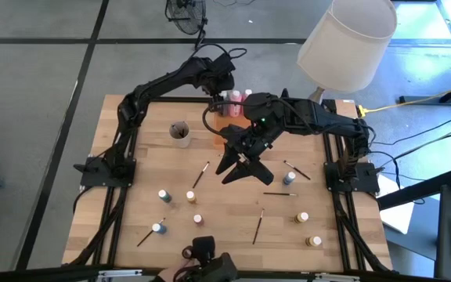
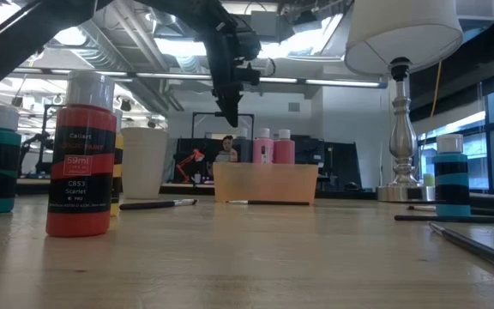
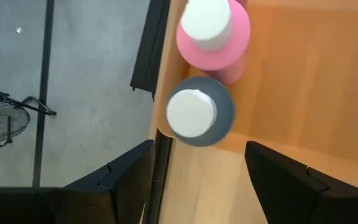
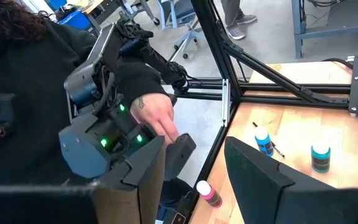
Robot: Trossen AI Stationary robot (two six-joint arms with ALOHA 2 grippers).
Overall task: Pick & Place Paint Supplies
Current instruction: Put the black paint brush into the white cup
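We see a pale wooden table (image 1: 233, 235) with a smooth, matt plank surface. On it stands a translucent orange plastic tray (image 2: 265, 183), faintly glossy. The red paint bottle (image 2: 81, 154) looks like shiny plastic with a paper label and a smooth white cap. The white lampshade (image 1: 347, 43) seems matt cloth; its lamp base (image 2: 399, 129) is polished metal.

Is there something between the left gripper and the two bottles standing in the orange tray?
Nothing visible. The left gripper hangs open directly above the grey bottle and the pink bottle in the orange tray, with only free space between its fingers and the caps.
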